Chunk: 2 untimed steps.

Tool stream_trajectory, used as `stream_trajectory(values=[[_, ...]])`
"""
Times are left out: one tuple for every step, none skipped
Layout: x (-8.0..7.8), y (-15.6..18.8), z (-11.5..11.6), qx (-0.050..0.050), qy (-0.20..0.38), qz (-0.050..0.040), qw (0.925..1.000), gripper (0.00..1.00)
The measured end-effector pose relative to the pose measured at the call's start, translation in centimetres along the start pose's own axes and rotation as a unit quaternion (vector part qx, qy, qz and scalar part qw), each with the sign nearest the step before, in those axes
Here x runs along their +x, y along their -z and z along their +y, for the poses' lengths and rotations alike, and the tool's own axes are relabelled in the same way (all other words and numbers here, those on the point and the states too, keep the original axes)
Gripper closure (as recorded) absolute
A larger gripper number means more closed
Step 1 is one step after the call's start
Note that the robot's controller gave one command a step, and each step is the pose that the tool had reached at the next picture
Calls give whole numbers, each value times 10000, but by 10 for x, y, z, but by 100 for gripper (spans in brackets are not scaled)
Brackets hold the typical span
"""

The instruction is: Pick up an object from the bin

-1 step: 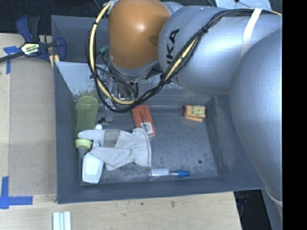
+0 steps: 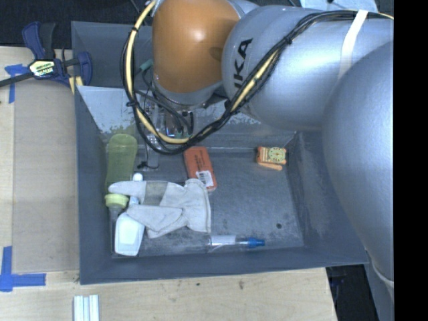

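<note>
1. Gripper position: the gripper (image 2: 164, 130) hangs below the orange domed wrist cover (image 2: 190, 39), over the rear-left part of the grey metal bin (image 2: 90, 179).
2. Jaw state: the wrist cover and cables hide the jaws. Whether they are spread or pressed together cannot be told, and nothing is seen pinched between them.
3. Nearest things: the pale green translucent plastic bottle (image 2: 121, 158) lies lengthwise just to the left of the gripper. The orange rectangular block with a white label (image 2: 200, 168) lies flat just to its right, apart from the bottle.
4. Remaining contents: a crumpled white-grey fabric glove (image 2: 175, 206) and a white plastic squeeze bottle (image 2: 128, 237) lie heaped at the front left. A thin clear pen with a blue cap (image 2: 237, 243) lies along the front wall. A small orange-and-yellow packet (image 2: 271, 156) lies well apart at the right.
5. Handling, green bottle: it is probably light and hollow, with a smooth round wall that may roll or slip. Take hold across its width at mid-length, with moderate force, as the wall may flex.
6. Handling, orange block: it is probably light and stiff, with flat parallel sides. Take hold across its two long edges near the middle. This looks the more secure grasp.
7. Caution: the bottle's lower end touches the glove heap, so lifting it may drag the soft fabric.
</note>
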<state>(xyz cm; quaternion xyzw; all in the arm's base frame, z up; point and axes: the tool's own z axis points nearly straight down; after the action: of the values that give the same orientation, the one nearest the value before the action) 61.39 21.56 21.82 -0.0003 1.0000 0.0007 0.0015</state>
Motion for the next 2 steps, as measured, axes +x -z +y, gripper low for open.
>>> stream_trajectory(values=[[14, -53, -25, -5, 183, -24, 9998, 0], [17, -106, -38, 6, 635, -3, 9980, 0]])
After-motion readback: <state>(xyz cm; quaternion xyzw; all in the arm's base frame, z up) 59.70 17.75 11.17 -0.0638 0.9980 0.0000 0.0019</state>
